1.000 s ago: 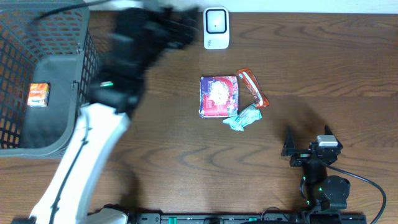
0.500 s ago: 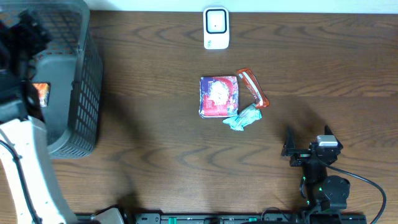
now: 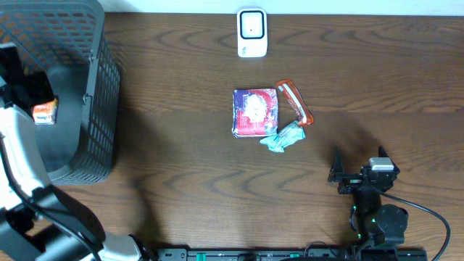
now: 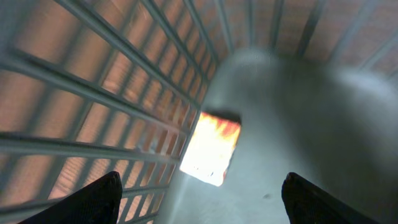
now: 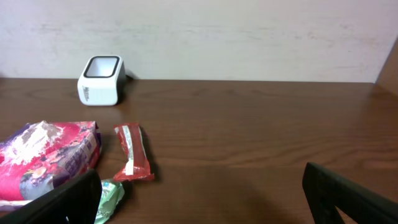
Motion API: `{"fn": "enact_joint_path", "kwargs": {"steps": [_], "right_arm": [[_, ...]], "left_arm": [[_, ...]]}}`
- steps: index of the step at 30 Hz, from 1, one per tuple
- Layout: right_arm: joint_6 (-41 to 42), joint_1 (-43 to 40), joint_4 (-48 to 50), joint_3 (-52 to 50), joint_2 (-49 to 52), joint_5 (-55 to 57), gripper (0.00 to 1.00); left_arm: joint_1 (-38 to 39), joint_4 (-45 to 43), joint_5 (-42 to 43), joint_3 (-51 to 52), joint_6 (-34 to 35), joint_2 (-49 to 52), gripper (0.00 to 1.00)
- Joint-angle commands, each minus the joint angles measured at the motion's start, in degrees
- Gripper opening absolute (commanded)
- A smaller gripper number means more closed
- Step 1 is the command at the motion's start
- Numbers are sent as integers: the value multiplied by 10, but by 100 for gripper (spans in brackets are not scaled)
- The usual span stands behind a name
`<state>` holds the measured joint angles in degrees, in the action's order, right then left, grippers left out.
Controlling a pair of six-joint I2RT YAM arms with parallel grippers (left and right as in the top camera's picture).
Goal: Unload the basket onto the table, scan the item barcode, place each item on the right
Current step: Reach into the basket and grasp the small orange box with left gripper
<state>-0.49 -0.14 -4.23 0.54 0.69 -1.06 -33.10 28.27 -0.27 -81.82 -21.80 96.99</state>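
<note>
Your left claw [image 4: 202,202] is hanging spread and empty inside the basket [image 3: 94,87], above the orange packet [image 4: 210,149]. That packet is lying flat on the basket floor against the mesh wall. It is blurred, but its long axis seems to be running along that wall. Your right claw [image 5: 202,199] is sitting wide apart, well above the table [image 3: 181,167], with the scanner [image 3: 251,32] standing at the far edge.

A dark brown wooden table [image 3: 181,159] with strong, wavy grain fills the space, and its surface catches a soft, even light. Along its far edge rises a pale off-white wall [image 5: 249,31], plain and faintly mottled.
</note>
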Motion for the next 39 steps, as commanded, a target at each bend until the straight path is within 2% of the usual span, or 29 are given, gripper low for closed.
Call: {"fn": "enact_joint_path", "kwargs": {"steps": [1,4,9,14,21,22,24,28,29,30,32,39], "right_arm": [[-4,2,0,-2,-3,3,99],[-4,2,0,-2,-3,3,99],[-4,2,0,-2,-3,3,99],[-4,2,0,-2,-3,3,99],[-4,2,0,-2,-3,3,99],[-4,2,0,-2,-3,3,99],[-4,2,0,-2,-3,3,99],[-4,2,0,-2,-3,3,99],[-4,2,0,-2,-3,3,99],[-4,2,0,-2,-3,3,99],[-4,2,0,-2,-3,3,99],[-4,2,0,-2,-3,3,99]], "left_arm": [[0,2,-35,11,-56,40,82],[0,-3,-54,11,-63,80,82],[5,-14,-53,11,-121,140,77],[13,-54,-52,11,-123,176,76],[15,-94,-53,11,-134,211,67],[15,-97,-53,11,-133,214,62],[15,-97,-53,11,-133,220,45],[14,-82,-54,11,-133,230,21],[14,-80,-54,11,-133,230,8],[14,-78,-54,11,-132,230,8],[16,-76,-54,11,-101,222,8],[33,-104,-51,-7,99,102,7]]}}
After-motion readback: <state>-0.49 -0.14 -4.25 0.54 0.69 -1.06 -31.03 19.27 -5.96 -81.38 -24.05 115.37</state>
